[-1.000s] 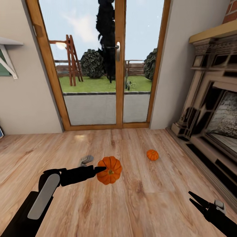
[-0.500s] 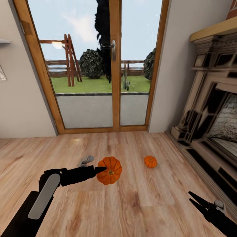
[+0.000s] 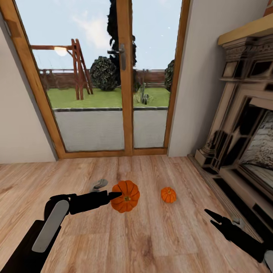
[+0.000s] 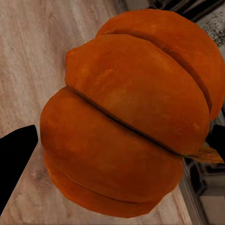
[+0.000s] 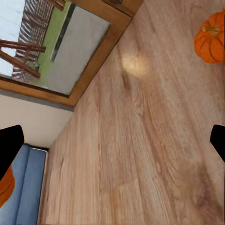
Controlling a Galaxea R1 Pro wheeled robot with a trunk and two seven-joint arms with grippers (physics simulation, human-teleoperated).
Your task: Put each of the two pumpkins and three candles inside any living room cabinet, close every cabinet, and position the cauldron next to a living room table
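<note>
Since a second ago the camera has swung right and the right gripper (image 3: 211, 217) has come up and inward over the floor (image 3: 159, 246), its jaws spread with nothing between them; the left gripper (image 3: 119, 197) stays clamped on the bigger pumpkin (image 3: 125, 196), held above the planks. From the left wrist that pumpkin (image 4: 126, 117) bulges between the dark fingers (image 4: 14, 154) — ribbed, orange, stem end to one side. Just beyond, the smaller pumpkin (image 3: 168, 194) sits on the floor, apart from both arms, and shows again from the right wrist (image 5: 212, 40). Beside the held pumpkin shows a small grey part of the left gripper. Farther off stand the fireplace (image 3: 242, 140) on the right and the glass doors (image 3: 113, 76) — lawn and swing frame behind.
</note>
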